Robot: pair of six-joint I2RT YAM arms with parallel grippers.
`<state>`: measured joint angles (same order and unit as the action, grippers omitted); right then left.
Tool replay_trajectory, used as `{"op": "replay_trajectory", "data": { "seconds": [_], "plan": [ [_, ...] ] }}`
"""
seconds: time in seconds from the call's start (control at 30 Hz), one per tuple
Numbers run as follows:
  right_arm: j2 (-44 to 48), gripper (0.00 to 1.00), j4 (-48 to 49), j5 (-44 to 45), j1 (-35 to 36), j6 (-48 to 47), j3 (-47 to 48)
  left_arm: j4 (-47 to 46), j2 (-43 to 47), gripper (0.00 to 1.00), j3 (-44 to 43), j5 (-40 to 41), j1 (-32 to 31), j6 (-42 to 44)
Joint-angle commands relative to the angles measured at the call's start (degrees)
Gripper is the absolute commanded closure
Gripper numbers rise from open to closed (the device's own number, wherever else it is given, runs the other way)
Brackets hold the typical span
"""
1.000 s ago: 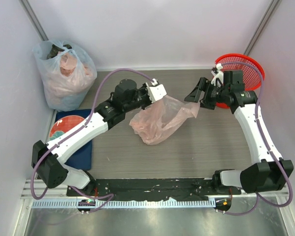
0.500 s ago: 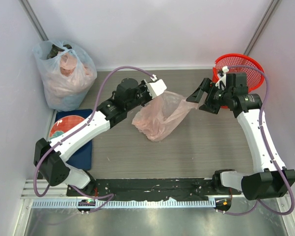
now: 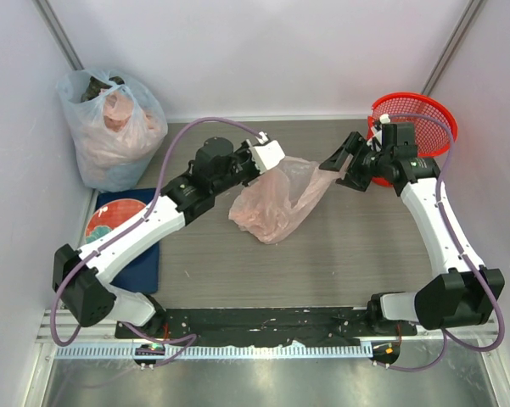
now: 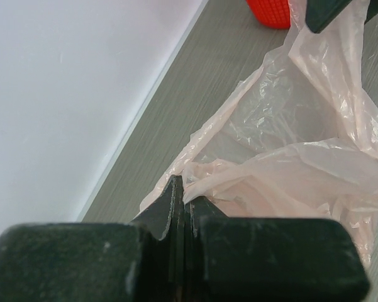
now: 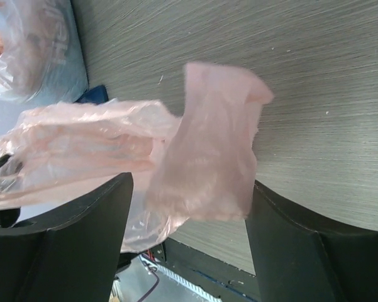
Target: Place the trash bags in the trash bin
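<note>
The pale-pink trash bag (image 3: 276,202) hangs crumpled over the table's middle. My left gripper (image 3: 268,158) is shut on its upper left edge; in the left wrist view the closed jaws pinch the plastic (image 4: 183,194), and the bag (image 4: 295,145) spreads out beyond them. My right gripper (image 3: 339,163) is open at the bag's right end. In the right wrist view a flap of the bag (image 5: 207,157) lies between the two spread fingers (image 5: 82,245), touching neither. The red mesh trash bin (image 3: 417,120) stands at the back right, behind the right gripper, and shows in the left wrist view (image 4: 270,11).
A bluish-clear bag with pink lumps (image 3: 110,127) stands in the back left corner. A patterned plate (image 3: 112,217) lies on a dark blue mat (image 3: 144,254) at the left. White walls close in the back and sides.
The left gripper has held the bag nearly in place. The right wrist has stayed nearly in place, its jaws staying open around the bag's end.
</note>
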<state>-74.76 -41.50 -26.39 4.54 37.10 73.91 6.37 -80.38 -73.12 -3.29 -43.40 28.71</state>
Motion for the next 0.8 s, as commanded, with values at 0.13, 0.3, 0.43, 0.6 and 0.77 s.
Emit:
{"op": "replay_trajectory", "data": {
  "seconds": [0.13,0.3,0.43,0.6,0.77],
  "plan": [
    [-0.56,0.26,3.08,5.73,0.39,2.27,1.59,-3.03,3.56,1.00,0.53,-2.86,-0.20,-0.23],
    [-0.30,0.70,4.84,5.38,0.30,1.31,1.76,-2.94,3.74,1.00,1.58,-4.01,-0.20,1.51],
    [-0.73,0.95,4.23,5.56,0.30,-4.48,5.79,-6.19,-0.20,1.00,-0.17,4.48,1.02,4.68],
    [-2.67,0.99,8.69,4.34,0.12,-15.99,13.79,-6.56,-3.47,1.00,-8.00,0.08,5.69,5.39],
    [0.30,0.99,14.16,-2.69,0.12,-21.19,11.97,19.39,4.77,0.77,-3.09,-32.10,4.65,19.25]
  ]
}}
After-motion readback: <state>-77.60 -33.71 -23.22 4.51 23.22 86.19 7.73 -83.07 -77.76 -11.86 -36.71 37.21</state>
